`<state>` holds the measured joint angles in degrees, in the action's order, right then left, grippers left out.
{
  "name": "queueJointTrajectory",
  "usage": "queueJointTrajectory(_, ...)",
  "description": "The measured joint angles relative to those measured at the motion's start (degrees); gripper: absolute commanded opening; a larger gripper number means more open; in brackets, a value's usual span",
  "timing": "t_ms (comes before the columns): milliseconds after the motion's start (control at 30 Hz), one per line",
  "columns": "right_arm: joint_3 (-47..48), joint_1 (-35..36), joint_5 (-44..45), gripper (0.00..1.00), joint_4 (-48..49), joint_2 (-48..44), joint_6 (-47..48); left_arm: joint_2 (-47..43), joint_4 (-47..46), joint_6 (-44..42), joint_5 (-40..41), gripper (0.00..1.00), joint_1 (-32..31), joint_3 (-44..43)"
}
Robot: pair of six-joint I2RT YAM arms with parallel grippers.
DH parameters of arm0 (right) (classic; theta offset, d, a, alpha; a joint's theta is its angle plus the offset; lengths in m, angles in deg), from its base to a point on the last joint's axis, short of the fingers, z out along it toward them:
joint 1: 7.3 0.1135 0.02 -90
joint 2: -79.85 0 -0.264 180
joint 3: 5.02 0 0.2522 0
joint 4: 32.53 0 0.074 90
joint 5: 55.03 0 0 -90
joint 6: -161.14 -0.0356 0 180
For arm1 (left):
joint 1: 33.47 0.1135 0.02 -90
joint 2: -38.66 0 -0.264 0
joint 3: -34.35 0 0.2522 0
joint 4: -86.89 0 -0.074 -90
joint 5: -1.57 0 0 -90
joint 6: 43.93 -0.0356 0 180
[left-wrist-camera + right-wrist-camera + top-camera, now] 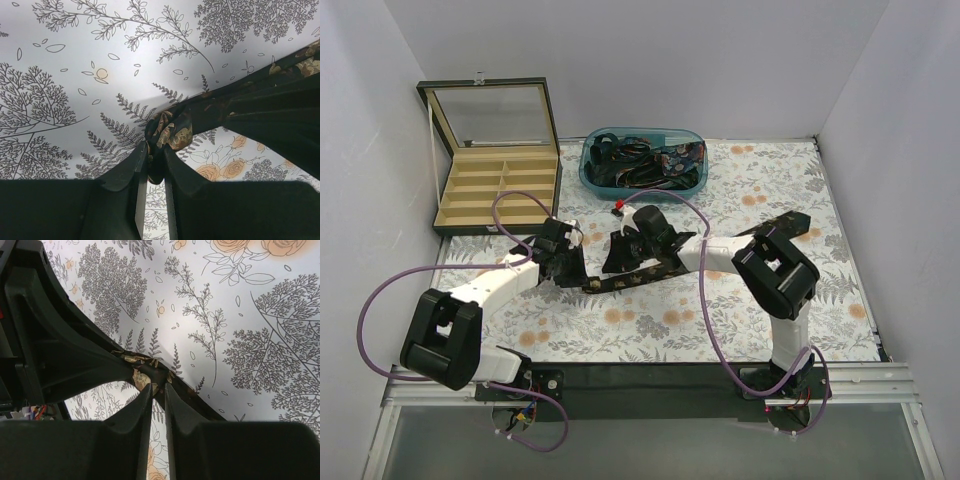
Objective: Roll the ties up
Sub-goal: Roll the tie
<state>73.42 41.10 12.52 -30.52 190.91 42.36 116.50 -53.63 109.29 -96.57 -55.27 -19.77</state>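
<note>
One dark tie [638,275] with gold floral patterning lies stretched across the flowered tablecloth between my two arms. My left gripper [578,275] is at its left end. In the left wrist view the left gripper [156,152] is shut on a bunched fold of the tie [175,131], which runs off to the upper right. My right gripper [628,258] is a little further right along the same tie. In the right wrist view the right gripper [158,389] is closing over the tie [144,374], not yet gripping it. More ties fill the blue basket [588,172].
An open wooden box [448,215] with compartments and a glass lid stands at the back left. A dark strip of fabric [792,222] lies by the right arm's elbow. Purple cables [705,300] loop over the table. White walls close in the left, back and right.
</note>
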Motion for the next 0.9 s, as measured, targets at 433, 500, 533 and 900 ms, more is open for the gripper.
queueJointTrajectory(433, 0.00, 1.95, -2.43, 0.15, 3.93, 4.50, -4.07, 0.63, 2.12, 0.20, 1.77, 0.17, -0.11, -1.79)
queueJointTrajectory(500, 0.00, 2.12, -2.47, 0.15, 4.31, 4.79, -4.33, 0.63, 2.47, 0.28, 2.10, 0.17, -0.33, -1.86)
queueJointTrajectory(533, 0.00, 2.16, -2.58, 0.15, 4.59, 4.90, -4.42, 0.63, 2.67, 0.35, 2.29, 0.18, -0.46, -1.88)
queueJointTrajectory(900, 0.02, 2.29, -4.74, 0.14, 8.90, 8.07, -6.23, 0.63, 4.70, 2.97, 4.11, 0.24, -4.28, -3.67)
